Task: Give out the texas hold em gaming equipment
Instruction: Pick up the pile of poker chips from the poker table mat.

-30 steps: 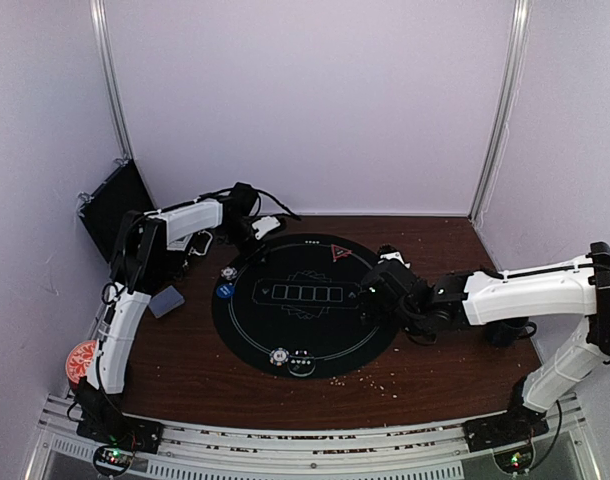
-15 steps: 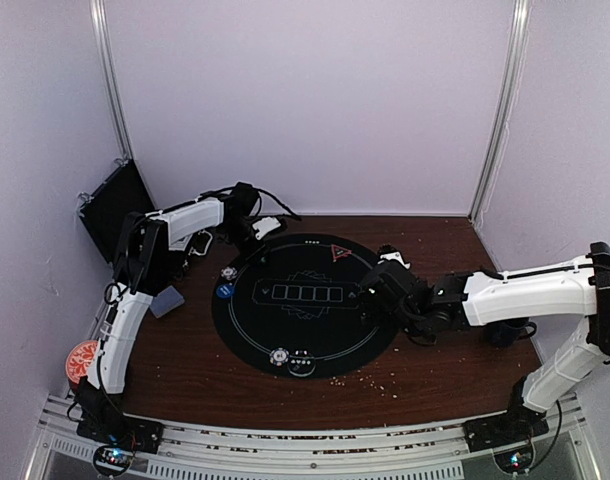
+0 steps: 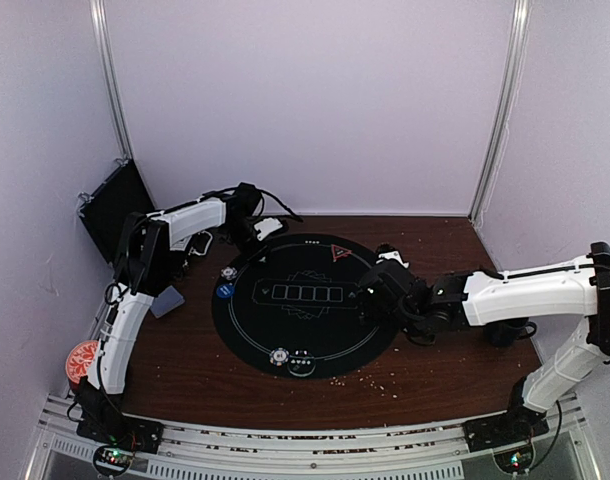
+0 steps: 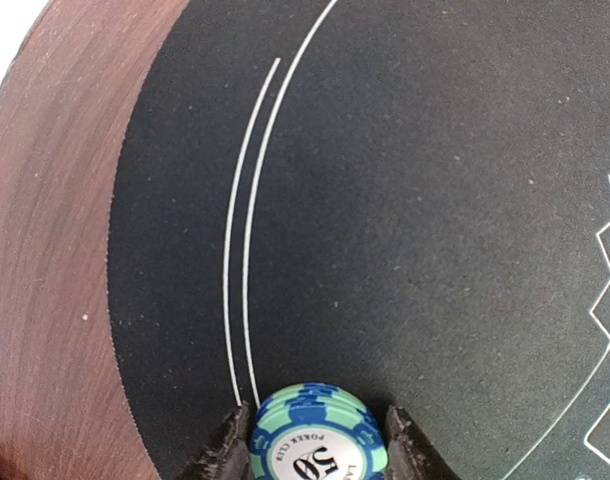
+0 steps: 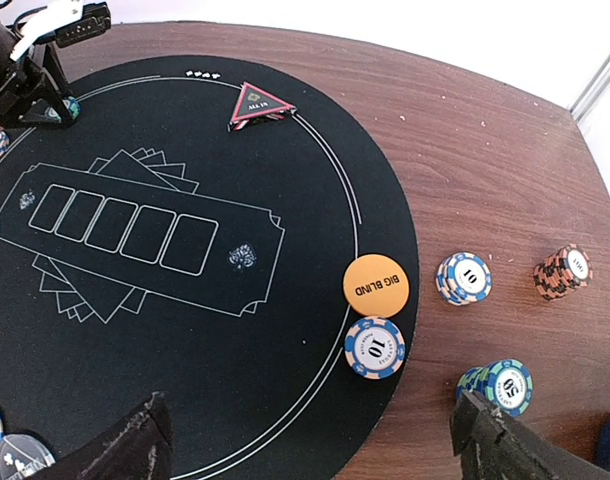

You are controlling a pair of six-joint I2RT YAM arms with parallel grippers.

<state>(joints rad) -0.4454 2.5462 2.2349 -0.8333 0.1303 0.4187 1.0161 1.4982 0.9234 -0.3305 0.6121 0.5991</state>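
Gripping the teal chip stack (image 4: 311, 448), left pincer (image 4: 310, 440) has it between its fingers; right pincer (image 5: 307, 425) gapes.

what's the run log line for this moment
left tool: shut on teal chip stack, by mat edge | right tool: open, over mat near orange button

- Brown wooden table (image 3: 185, 370), pale crumbs (image 3: 337, 379) along its near edge.
- Round black mat (image 3: 320, 328) with white outlines, mid-table.
- Red-topped round can (image 3: 80, 360), near left.
- Black flat case (image 3: 110, 205) leaning, far left.
- Dark blue mug (image 3: 507, 332), right, partly hidden.
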